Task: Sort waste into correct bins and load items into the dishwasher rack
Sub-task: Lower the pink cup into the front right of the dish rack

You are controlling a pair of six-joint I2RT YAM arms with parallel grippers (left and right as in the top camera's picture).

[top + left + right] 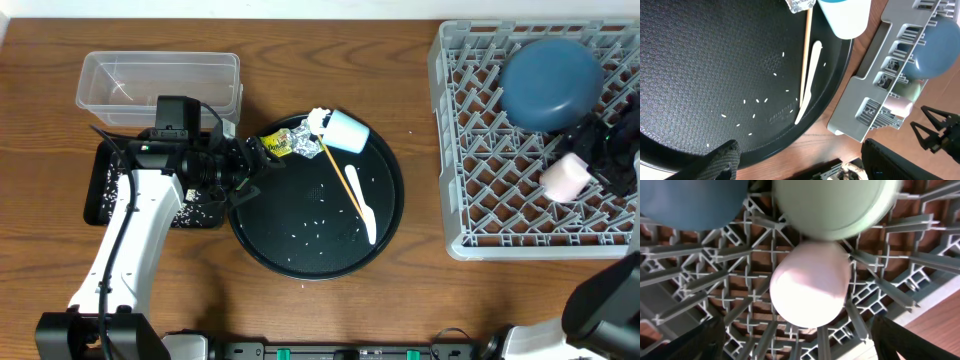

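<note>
The left claw (252, 160) hangs over the left rim of the round black tray (262, 240), its two fingers spread apart with nothing between them. The yellow wrapper (274, 143) lies just beside its tip, and the crumpled foil (303, 142) lies right after that. Past the foil sit the white tissue (319, 119) and the light blue cup (348, 131), which is tipped on its side at the tray's far edge. The white knife (362, 208) lies flat toward the right of the tray with a thin wooden stick (340, 180) alongside it, well apart from the left claw. Loose rice grains (757, 101) dot the tray floor between them. Behind that arm, on the wooden surface (420, 60), stand the clear tub (160, 70) and the shallow black tray (105, 195). The black tray is speckled with white grains. The grey rack (480, 150) stands at the right. The dark blue bowl (550, 80) rests upside down near its back. The right claw (802, 340) is over the rack's front right part and is spread wide. The light pink cup (810, 285) lies among the pegs directly under it, between the two fingers. There is a clear gap on each side, so the cup is not gripped. The mint bowl (835, 202) sits just beside the cup, on the side away from the claw.
</note>
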